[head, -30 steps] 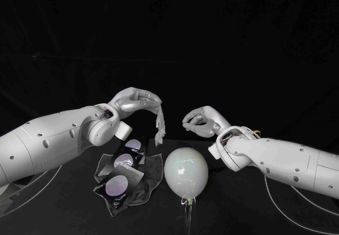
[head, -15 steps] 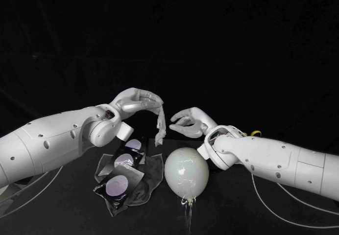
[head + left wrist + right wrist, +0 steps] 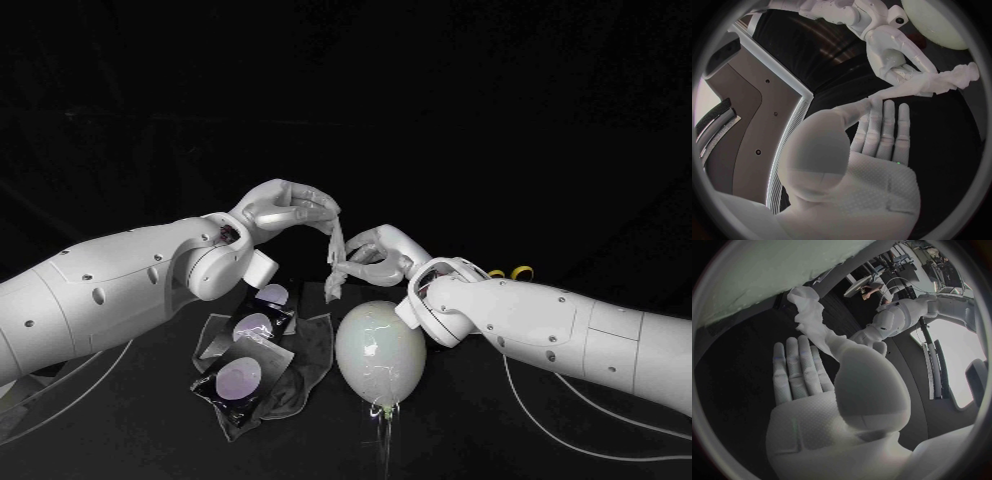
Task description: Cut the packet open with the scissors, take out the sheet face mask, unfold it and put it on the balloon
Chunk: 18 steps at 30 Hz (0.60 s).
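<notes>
Pinching the folded sheet face mask [image 3: 333,250] by its top end with the left hand [image 3: 289,210], thumb against a finger. Letting it hang limp below that hand as a narrow, crumpled strip, well above the bench [image 3: 490,435]. Curling the fingers of the right hand [image 3: 378,258] about the strip's lower end and touching it; not being able to tell whether gripping it or only brushing it.

Judging the mask to be very light, soft and probably damp, clinging to itself and tearing under a hard tug. Favouring a fingertip hold on a free edge near the bottom, then a gentle pull away from the left hand to peel the folds apart.

Minding the pale balloon [image 3: 381,352] lying on the bench just below both hands, close under the right forearm and likely rolling at a nudge. Noting the three dark packets with purple circles below the left hand, just beside the balloon. Noting yellow loops [image 3: 508,272] behind the right arm, possibly scissors handles.
</notes>
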Available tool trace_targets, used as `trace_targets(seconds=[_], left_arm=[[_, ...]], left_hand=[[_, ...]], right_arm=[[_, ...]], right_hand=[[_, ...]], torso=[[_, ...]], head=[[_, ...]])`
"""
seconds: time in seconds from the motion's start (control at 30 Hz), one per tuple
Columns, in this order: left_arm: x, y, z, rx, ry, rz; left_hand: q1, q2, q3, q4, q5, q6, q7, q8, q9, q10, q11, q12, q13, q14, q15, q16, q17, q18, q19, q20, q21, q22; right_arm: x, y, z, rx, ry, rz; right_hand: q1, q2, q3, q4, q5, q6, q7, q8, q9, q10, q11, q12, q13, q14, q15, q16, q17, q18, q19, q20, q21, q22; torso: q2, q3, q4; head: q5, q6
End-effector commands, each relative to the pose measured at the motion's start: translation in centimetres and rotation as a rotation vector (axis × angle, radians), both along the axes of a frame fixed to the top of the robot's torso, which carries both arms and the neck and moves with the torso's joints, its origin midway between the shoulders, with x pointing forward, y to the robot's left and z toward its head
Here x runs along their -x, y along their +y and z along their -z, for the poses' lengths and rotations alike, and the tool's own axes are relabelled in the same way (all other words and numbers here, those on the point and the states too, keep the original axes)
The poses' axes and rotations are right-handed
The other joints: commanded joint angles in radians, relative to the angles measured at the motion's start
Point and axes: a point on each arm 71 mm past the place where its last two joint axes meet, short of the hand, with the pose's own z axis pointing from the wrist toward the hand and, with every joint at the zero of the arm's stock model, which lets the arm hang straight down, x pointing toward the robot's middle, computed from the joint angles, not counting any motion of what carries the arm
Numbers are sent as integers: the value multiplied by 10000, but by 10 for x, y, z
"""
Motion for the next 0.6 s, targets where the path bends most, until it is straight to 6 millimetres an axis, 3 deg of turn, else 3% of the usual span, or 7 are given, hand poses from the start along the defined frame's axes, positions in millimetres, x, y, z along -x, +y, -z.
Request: trace_targets(seconds=[0.03, 0.13, 0.2, 0.23, 0.27, 0.4, 0.6], left_arm=[[2, -4, -2, 150, -88, 117], [2, -5, -2, 165, -85, 156], [3, -5, -2, 171, -84, 171], [3, -5, -2, 173, -83, 174], [3, -5, -2, 173, -82, 174], [2, -4, -2, 166, -78, 130], [0, 1, -2, 139, -75, -16]], left_hand=[[87, 53, 24, -25, 34, 44, 48, 31, 1917, -73, -23, 66, 7, -55, -41, 54, -15, 31, 15, 70, 66, 10], [87, 53, 24, -25, 34, 44, 48, 31, 1917, -73, -23, 66, 7, -55, -41, 54, -15, 31, 15, 70, 66, 10], [87, 53, 24, -25, 34, 44, 48, 31, 1917, -73, -23, 66, 7, -55, -41, 54, -15, 31, 15, 70, 66, 10], [87, 53, 24, -25, 34, 44, 48, 31, 1917, -73, -23, 66, 7, -55, -41, 54, -15, 31, 15, 70, 66, 10], [87, 53, 24, -25, 34, 44, 48, 31, 1917, -73, -23, 66, 7, -55, -41, 54, -15, 31, 15, 70, 66, 10], [84, 49, 32, -20, 35, 46, 48, 29, 1937, -74, -22, 79, 13, -57, -41, 71, -20, 37, 13, 76, 74, 14], [84, 49, 32, -20, 35, 46, 48, 29, 1937, -74, -22, 79, 13, -57, -41, 71, -20, 37, 13, 76, 74, 14]], right_arm=[[0, 3, 1, 128, 108, -196], [0, 4, 1, 128, 52, -206], [0, 4, 1, 114, -42, -169], [0, 4, 0, 100, -100, -139], [0, 3, 0, 81, -168, -98], [0, 0, -2, 6, -409, 85], [2, -7, -3, -55, -532, 209]], right_hand=[[206, 109, 47, 79, -17, 145, -9, -53, -48, 277, -160, 214, 61, 212, -137, 281, 103, 101, 214, -70, 14, 10], [448, 296, 125, 38, -32, 462, -194, 42, -47, 675, -362, 543, 207, 651, -326, 752, 296, 113, 528, -207, 162, 69], [471, 317, 129, 29, -23, 510, -222, 63, -42, 720, -387, 585, 229, 710, -351, 814, 322, 115, 573, -225, 187, 80], [708, 630, 193, -75, -112, 1083, -506, 365, 57, 1242, -650, 1059, 487, 1295, -603, 1427, 590, 125, 1035, -418, 458, 218], [785, 794, 253, -93, 165, 1194, -584, 431, 81, 1346, -715, 1167, 551, 1412, -655, 1564, 653, 125, 1140, -463, 525, 257], [972, 1159, 213, -282, -26, 1562, -884, 805, 228, 1607, -1004, 2074, 1232, 1919, -1008, 2627, 1156, 75, 1813, -857, 1120, 707], [908, 1183, 212, -468, -26, 1353, -893, 1165, 361, 826, -1030, 3141, 2317, 1599, -1041, 3330, 1458, -6, 1547, -1006, 1675, 1536]], torso=[[-1, -2, 5], [-1, -4, 6], [-1, -1, 8], [-4, 1, 11], [-5, -1, 12], [-10, -2, 7], [-7, 5, -1]], head=[[-8, -10], [-10, -14], [6, -14], [8, -15], [6, -17], [10, -28], [39, -26]])
